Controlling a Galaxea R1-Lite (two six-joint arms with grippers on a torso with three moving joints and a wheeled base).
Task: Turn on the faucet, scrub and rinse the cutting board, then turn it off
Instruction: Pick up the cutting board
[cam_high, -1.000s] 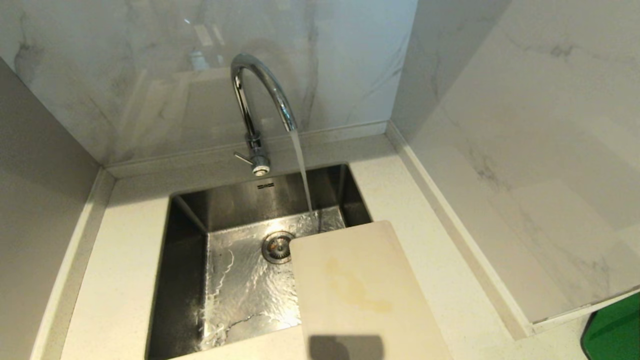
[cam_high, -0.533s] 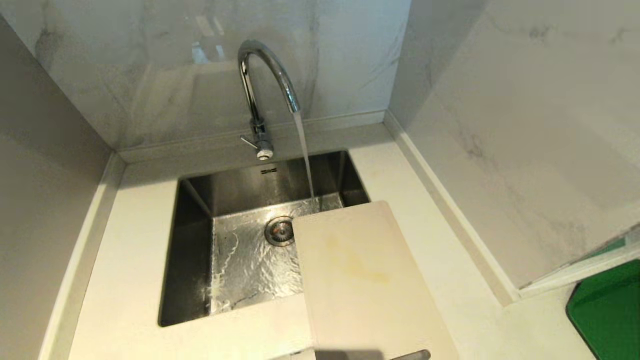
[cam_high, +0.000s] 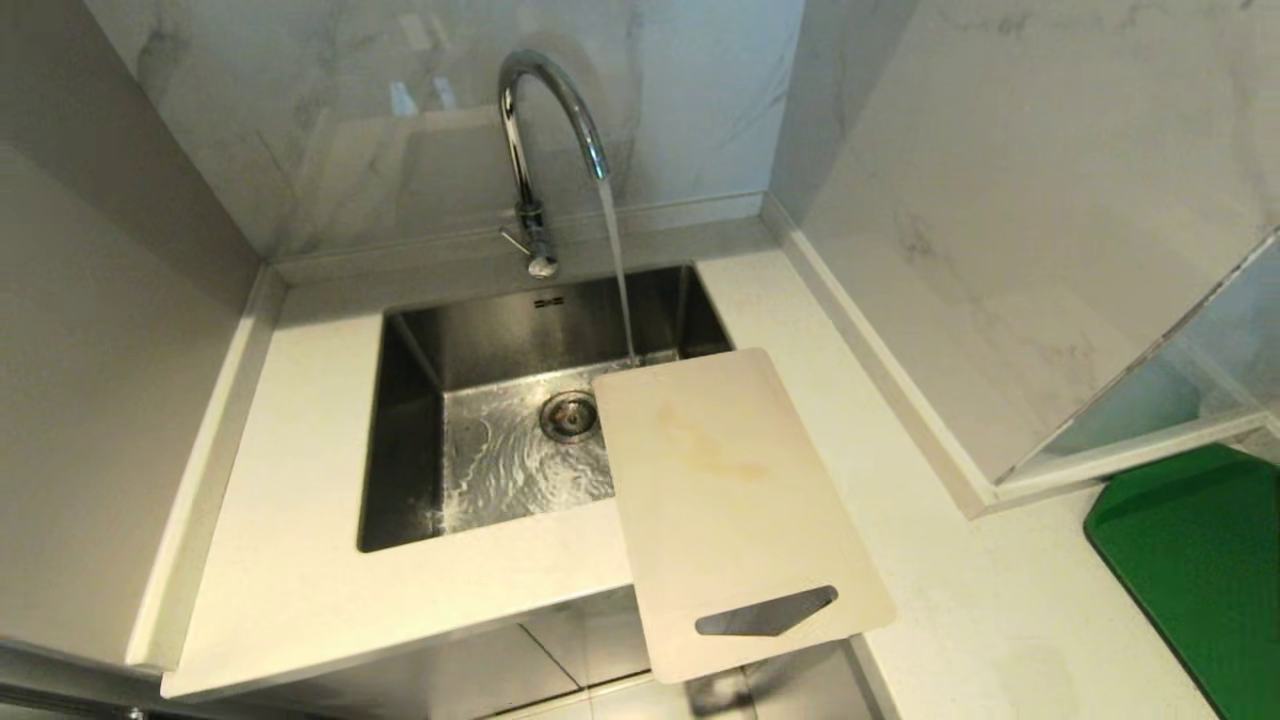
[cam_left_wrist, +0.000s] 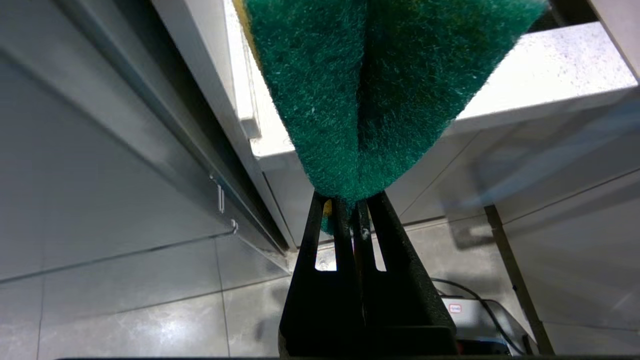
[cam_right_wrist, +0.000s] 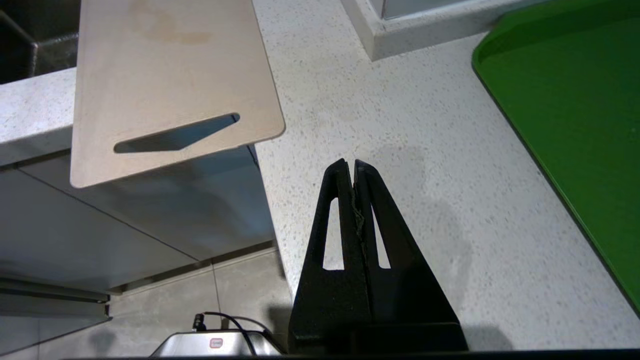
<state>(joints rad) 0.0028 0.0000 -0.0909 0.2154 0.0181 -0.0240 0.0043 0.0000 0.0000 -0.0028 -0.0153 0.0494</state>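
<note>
Two of the task's steps looked open: the faucet (cam_high: 545, 150) already ran, its stream falling into the sink (cam_high: 400, 420) just at the board's far edge, while scrubbing had not begun.

On the left, out of the head view, the left gripper (cam_left_wrist: 345, 200) hung above and out past the counter (cam_high: 300, 560) edge, near the cabinet front, its fingers clenched on a green sponge (cam_left_wrist: 370, 90) that fanned out beyond the tips. In the middle, the board (cam_high: 730, 500) lay flat, its far end over the sink's right part beside the drain (cam_high: 568, 415), its middle on the counter, and its slotted handle end jutting past the counter's front edge; a faint yellowish stain showed on its far half. Further right, the right gripper (cam_right_wrist: 355, 162) hovered over bare counter, fingers pressed together on nothing, between the board's handle end and the green tray (cam_high: 1200, 560).

The next move would likely call for moving the sponge forward over the counter and bringing it to the stained face, with the right gripper steadying the overhanging handle end so the board would not tip or slide.

Against the earlier head frames, the whole scene sat higher and smaller, with the counter's front edge, the cabinet below and more of the tray now shown; that read as the camera drawing back, not as things shifting. The water kept running throughout.
</note>
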